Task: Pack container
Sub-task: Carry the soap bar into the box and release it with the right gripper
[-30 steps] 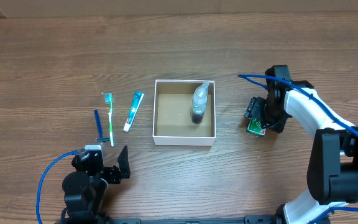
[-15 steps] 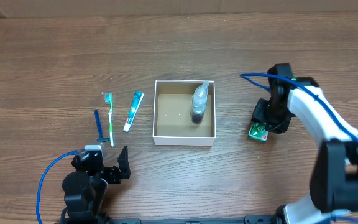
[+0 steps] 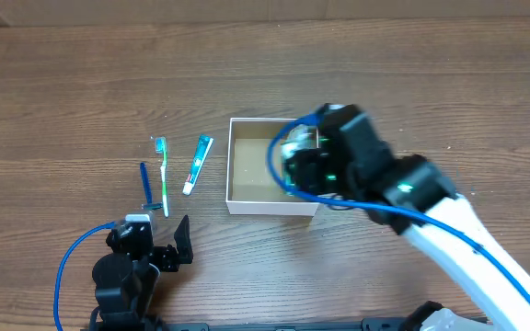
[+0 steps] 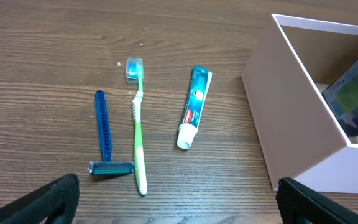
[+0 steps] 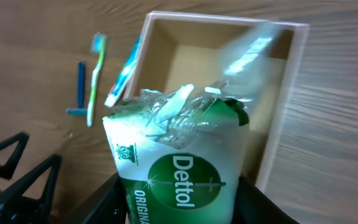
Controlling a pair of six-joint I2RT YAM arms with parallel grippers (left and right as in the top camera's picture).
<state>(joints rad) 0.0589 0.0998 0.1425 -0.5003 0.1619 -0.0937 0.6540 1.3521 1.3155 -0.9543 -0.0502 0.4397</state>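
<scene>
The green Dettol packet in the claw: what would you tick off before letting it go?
1. Dettol packet pinched in right gripper: ok.
2. Gripper above the container: ok, per the overhead view.
3. Free floor inside, beside the bottle: ok.
4. Packet clear of the bottle: cannot tell, the gripper hides it.
5. Open left gripper away from the container: ok.

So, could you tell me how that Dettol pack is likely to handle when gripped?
The pack probably holds its shape, since it shows flat faces and corners. Its glossy, crinkled wrap may be slippery, and the loose film at its top looks floppy.
</scene>
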